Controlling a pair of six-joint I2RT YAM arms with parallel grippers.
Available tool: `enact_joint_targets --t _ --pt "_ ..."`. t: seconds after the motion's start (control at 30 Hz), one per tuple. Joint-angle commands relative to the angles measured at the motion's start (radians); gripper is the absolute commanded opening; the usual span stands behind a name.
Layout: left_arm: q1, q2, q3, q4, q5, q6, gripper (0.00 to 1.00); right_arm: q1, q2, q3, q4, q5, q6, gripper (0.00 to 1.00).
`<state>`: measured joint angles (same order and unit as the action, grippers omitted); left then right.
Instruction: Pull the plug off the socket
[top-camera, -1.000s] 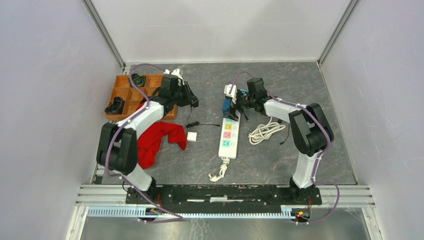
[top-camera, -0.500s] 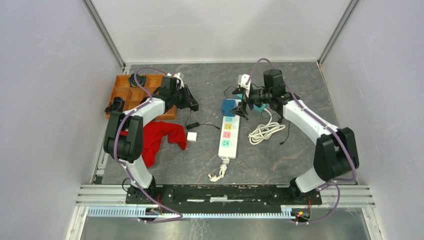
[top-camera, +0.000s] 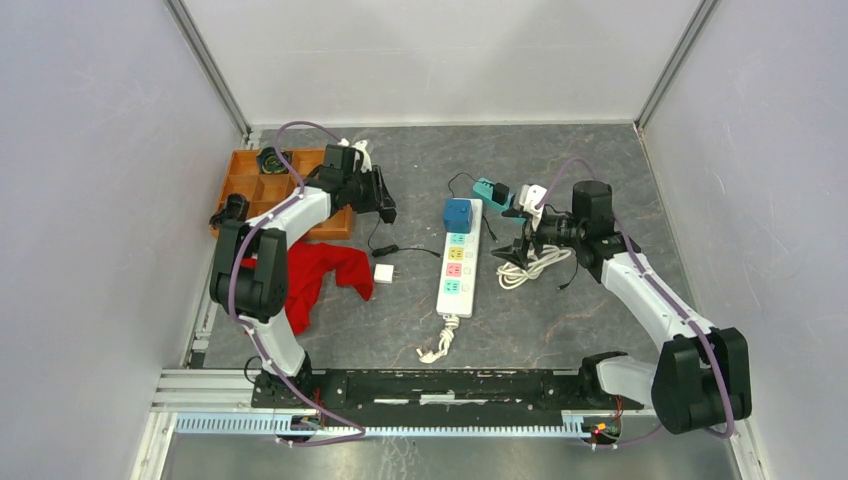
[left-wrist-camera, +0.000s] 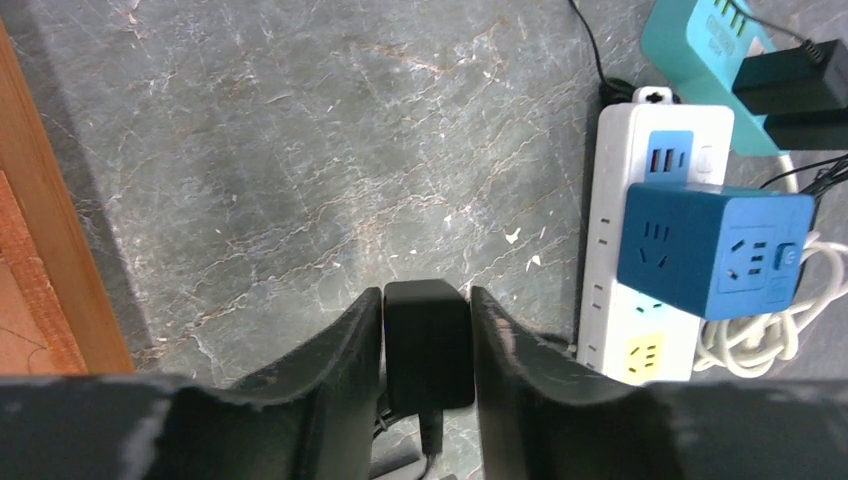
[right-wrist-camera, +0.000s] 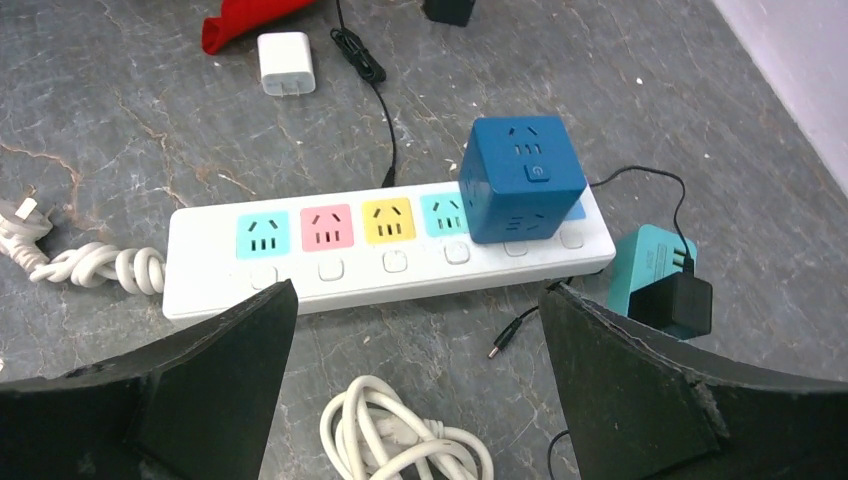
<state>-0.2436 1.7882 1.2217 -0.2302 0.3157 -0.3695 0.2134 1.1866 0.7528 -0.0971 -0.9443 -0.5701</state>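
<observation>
Gripping a small black adapter (left-wrist-camera: 428, 345) between its two fingers, the left gripper (left-wrist-camera: 425, 300) is closed on it at the upper left of the top view, near the orange tray (top-camera: 245, 185). The right gripper (right-wrist-camera: 415, 300) stands wide open and holds nothing, right of centre, above a coiled white cable (top-camera: 530, 265). The blue cube plug (top-camera: 458, 215) sits in the far end of the white power strip (top-camera: 455, 270), at the centre of the frame, apart from both grippers.

Power strip (right-wrist-camera: 350, 280) — glossy plastic
</observation>
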Motion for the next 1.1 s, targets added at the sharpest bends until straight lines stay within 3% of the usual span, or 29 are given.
enact_joint_targets --t 0.0,0.13,0.33,0.37,0.4,0.43,0.63,0.83,0.93,1.07 --pt "0.003 -0.054 -0.017 -0.002 -0.017 0.077 0.49 -0.012 0.02 -0.005 0.083 -0.044 0.02 0.98" --pt "0.003 -0.118 -0.045 0.006 -0.062 0.092 0.64 -0.014 0.034 -0.013 0.082 -0.047 0.012 0.98" --pt "0.003 -0.205 -0.09 0.066 -0.058 0.084 0.79 -0.026 0.051 -0.012 0.071 -0.057 0.004 0.98" --pt "0.002 -0.225 -0.101 0.081 -0.055 0.082 0.85 -0.027 0.053 -0.012 0.068 -0.061 0.003 0.98" --pt "0.001 -0.246 -0.112 0.098 -0.047 0.081 0.96 -0.029 0.056 -0.01 0.066 -0.064 0.004 0.98" --pt "0.001 -0.268 -0.125 0.116 -0.039 0.079 0.99 -0.029 0.058 -0.008 0.062 -0.069 0.004 0.98" --pt "-0.006 -0.382 -0.208 0.278 0.065 0.014 1.0 -0.03 0.074 0.012 0.035 -0.084 0.008 0.98" --pt "-0.013 -0.336 -0.243 0.43 0.262 -0.123 1.0 -0.03 0.07 0.018 0.028 -0.074 0.008 0.98" --pt "-0.05 -0.327 -0.222 0.4 0.233 -0.117 1.0 -0.03 0.074 0.027 0.018 -0.06 0.008 0.98" --pt "-0.173 -0.314 -0.155 0.269 0.025 -0.055 1.0 -0.03 0.088 0.041 0.009 -0.042 0.024 0.98"
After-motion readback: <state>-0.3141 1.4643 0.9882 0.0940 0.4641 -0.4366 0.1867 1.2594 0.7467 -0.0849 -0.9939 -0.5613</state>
